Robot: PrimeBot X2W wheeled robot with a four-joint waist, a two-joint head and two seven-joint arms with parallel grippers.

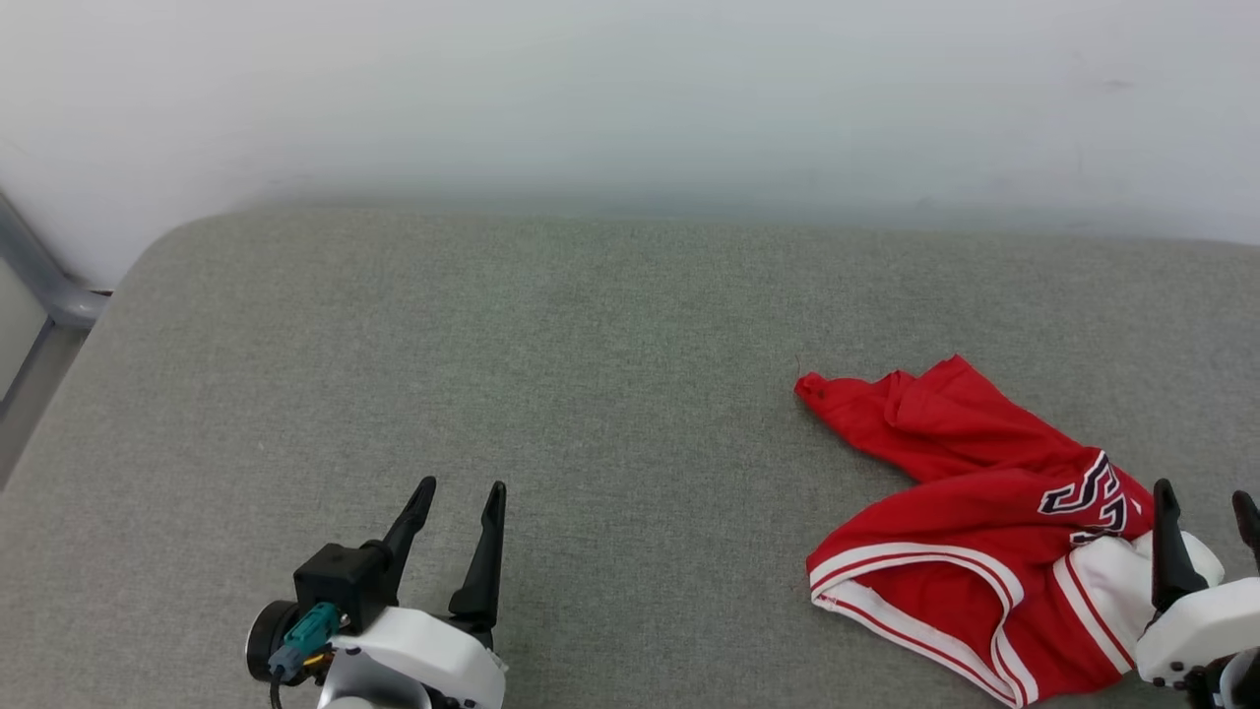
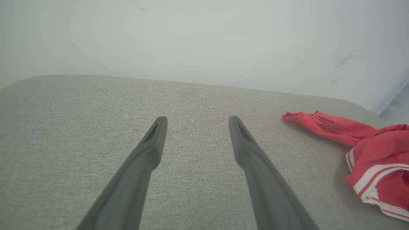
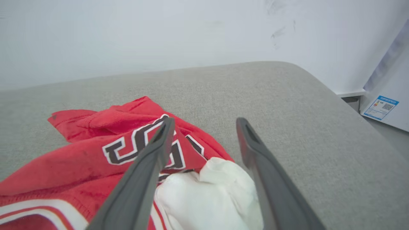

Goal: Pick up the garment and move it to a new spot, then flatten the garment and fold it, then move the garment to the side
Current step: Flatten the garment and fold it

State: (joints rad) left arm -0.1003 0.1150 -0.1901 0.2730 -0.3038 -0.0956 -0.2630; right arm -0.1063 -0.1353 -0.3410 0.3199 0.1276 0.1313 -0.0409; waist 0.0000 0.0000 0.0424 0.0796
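The garment (image 1: 970, 537), a red jersey shirt with white sleeves, striped trim and black white-outlined lettering, lies crumpled at the right of the grey cushioned surface (image 1: 591, 374). My right gripper (image 1: 1206, 507) hovers open over its right end. In the right wrist view the garment (image 3: 105, 153) spreads below the right gripper (image 3: 204, 123), and a bunched white sleeve (image 3: 217, 188) sits between the parted fingers, which do not pinch it. My left gripper (image 1: 463, 492) stands open over bare fabric at the lower left, well clear of the shirt. The left wrist view has the left gripper (image 2: 196, 121) open and the garment (image 2: 367, 150) off to its right.
A pale wall (image 1: 630, 98) rises behind the cushioned surface. A grey metal rail (image 1: 44, 281) runs past the surface's rounded left corner. In the right wrist view the surface's right edge drops to the floor beside a white appliance with a blue label (image 3: 380, 107).
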